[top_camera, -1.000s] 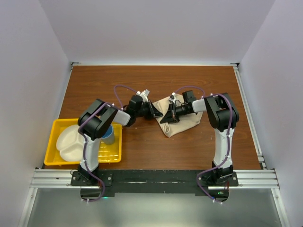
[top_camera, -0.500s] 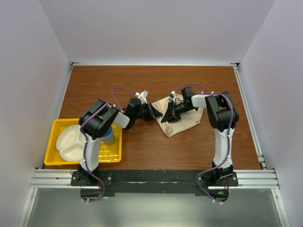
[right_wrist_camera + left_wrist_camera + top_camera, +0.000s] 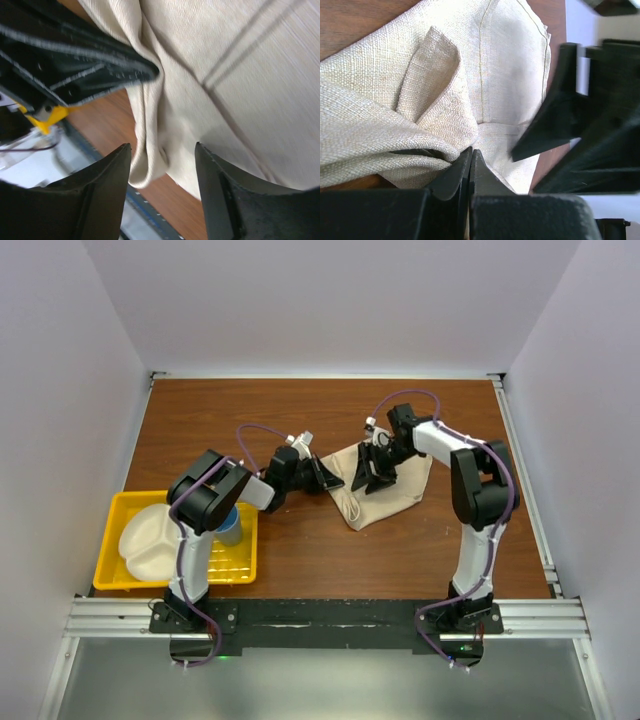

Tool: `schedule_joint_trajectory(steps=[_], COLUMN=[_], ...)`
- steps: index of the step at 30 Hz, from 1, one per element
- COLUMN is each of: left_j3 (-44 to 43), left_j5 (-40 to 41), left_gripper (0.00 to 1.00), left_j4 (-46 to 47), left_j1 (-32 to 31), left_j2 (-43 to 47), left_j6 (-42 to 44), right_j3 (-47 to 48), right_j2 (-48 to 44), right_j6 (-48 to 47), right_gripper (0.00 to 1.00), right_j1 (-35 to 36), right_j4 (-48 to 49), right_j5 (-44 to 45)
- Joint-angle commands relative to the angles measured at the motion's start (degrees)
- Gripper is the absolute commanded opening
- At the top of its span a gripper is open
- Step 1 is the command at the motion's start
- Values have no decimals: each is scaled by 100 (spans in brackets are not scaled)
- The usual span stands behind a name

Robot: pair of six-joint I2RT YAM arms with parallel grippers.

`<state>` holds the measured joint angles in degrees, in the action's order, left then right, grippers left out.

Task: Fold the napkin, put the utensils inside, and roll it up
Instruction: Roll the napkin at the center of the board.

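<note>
The beige napkin [image 3: 392,492] lies bunched and partly folded on the wooden table, and it fills the left wrist view [image 3: 485,75] and the right wrist view [image 3: 225,75]. My left gripper [image 3: 337,481] is at the napkin's left edge. Its jaws are pressed together, and a fold of cloth runs into the tips [image 3: 471,151]. My right gripper [image 3: 378,471] hovers open over the napkin's left part, with cloth below the gap [image 3: 162,150] and nothing held. The left gripper's dark fingers [image 3: 95,65] show in the right wrist view. The utensils are out of view.
A yellow tray [image 3: 125,583] stands at the near left. It holds a white divided plate [image 3: 150,540] and a blue cup [image 3: 230,528]. The table's back edge and metal side rails [image 3: 525,470] bound the area.
My right gripper has opened, let go of the napkin and pulled back and up towards the far right. The left gripper has stayed at the napkin's left edge.
</note>
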<state>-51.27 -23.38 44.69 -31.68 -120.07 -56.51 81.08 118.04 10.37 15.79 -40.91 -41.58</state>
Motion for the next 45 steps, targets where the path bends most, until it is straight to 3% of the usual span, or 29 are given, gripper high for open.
schedule_joint_trajectory(steps=[1,4,17,20,21,24,33,36,38,39,42,45], left_j3=[11,38,-6,11,11,-15,-76,-112,-121,-121,-147,-138], left_j5=[334,281,211,219,237,220,219,211,211,211,193,193], left_gripper=[0,0,0,0,0,0,0,0,0,0,0,0], left_j4=[-953,-926,-971,-953,-953,-971,-1093,-1172,-1225,-1243,-1357,-1410], left_j1=[22,4,4,4,4,13,4,4,4,4,13,4], left_j2=[-368,-438,-614,-632,-614,-640,-640,-658,-649,-649,-658,-667], left_j6=[1,-97,-220,-220,-229,-229,-185,-176,-185,-185,-176,-202], right_j3=[-521,-890,-997,-1006,-1032,-1190,-1507,-1560,-1560,-1577,-1325,-832], right_j2=[-1045,-1378,-1556,-1521,-1495,-1581,-1205,-994,-941,-984,-1265,-1529], right_j6=[-562,-572,-290,-299,-299,-246,-202,-141,-123,-123,-298,-413], right_gripper=[60,66,65,58,47,31,7,4,5,15,30,38], right_j1=[449,889,1875,1866,1866,1840,1708,1708,1699,1699,1708,1708], right_j4=[-199,-32,101,83,65,135,407,408,312,303,84,-277], right_j5=[1335,1934,3806,3746,3719,3666,3569,3709,3859,3920,4044,4018])
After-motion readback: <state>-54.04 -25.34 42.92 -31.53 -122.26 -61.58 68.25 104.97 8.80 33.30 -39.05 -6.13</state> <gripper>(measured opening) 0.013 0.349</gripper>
